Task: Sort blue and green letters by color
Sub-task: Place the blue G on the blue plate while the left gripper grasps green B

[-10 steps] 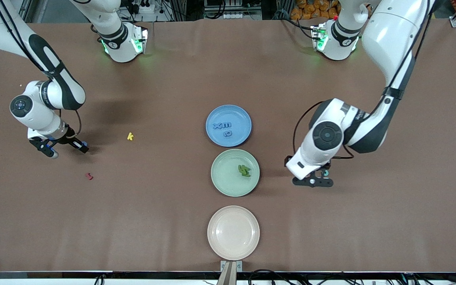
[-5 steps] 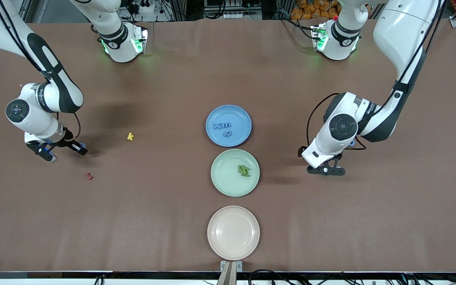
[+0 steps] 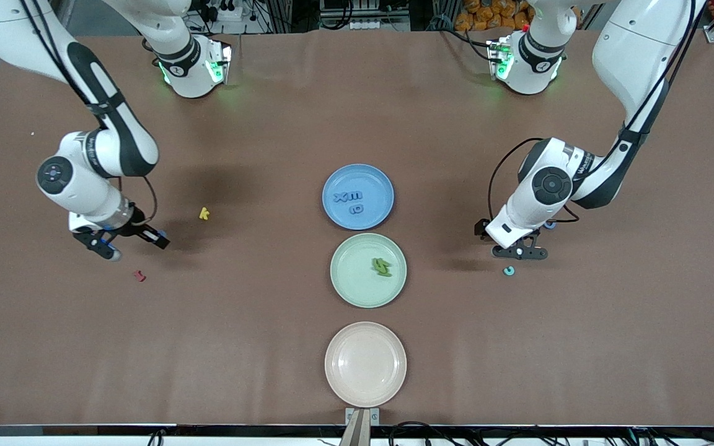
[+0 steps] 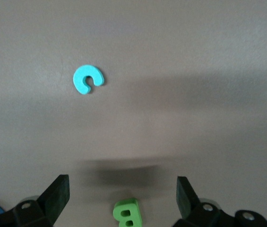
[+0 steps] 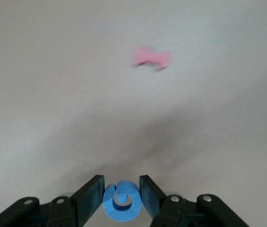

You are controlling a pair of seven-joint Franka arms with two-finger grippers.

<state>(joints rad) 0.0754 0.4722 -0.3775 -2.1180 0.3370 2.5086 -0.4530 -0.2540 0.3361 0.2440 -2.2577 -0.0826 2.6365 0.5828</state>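
My right gripper (image 3: 123, 239) hangs over bare table between the yellow letter and the red one, shut on a blue letter (image 5: 121, 202). The blue plate (image 3: 332, 179) holds four blue letters (image 3: 351, 202). Nearer the camera, the green plate (image 3: 348, 282) holds green letters (image 3: 382, 266). My left gripper (image 3: 518, 252) is open, low over the table toward the left arm's end. A green B (image 4: 127, 213) lies between its fingers, untouched. A light blue c (image 3: 509, 271) lies just beside it, nearer the camera, and also shows as the c (image 4: 88, 79) in the left wrist view.
A yellow k (image 3: 204, 214) and a small dark red letter (image 3: 139, 275) lie toward the right arm's end. An empty beige plate (image 3: 365, 363) sits nearest the camera, in line with the other two plates.
My right arm has carried the blue letter a little toward the plates. My left arm has drawn away from the green plate, and the light blue c has come into view.
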